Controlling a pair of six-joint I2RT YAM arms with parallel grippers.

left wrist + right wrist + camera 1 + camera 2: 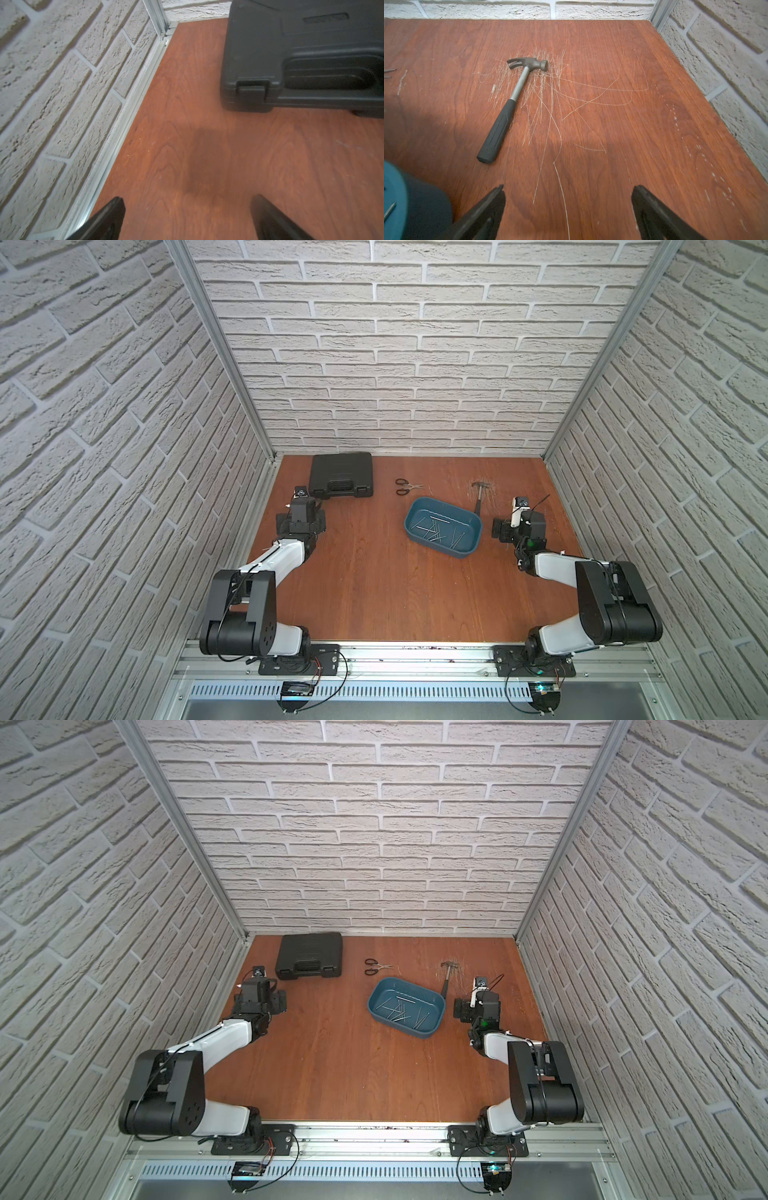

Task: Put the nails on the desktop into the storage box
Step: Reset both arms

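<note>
Left pincer [188, 198] and right pincer [569, 187] hang spread, empty; nails [436, 529] lie in blue box [428, 545], right of centre.

I'm working in a staged robot test cell dressed as a workshop. Printed pale-brick panels [415, 364] in aluminium framing [222, 348] wall in a scratched wood-grain desktop [374, 572]. A hammer [512, 101], scissors [405, 486] and a black tool case [341, 475] lie along its far edge.
</note>
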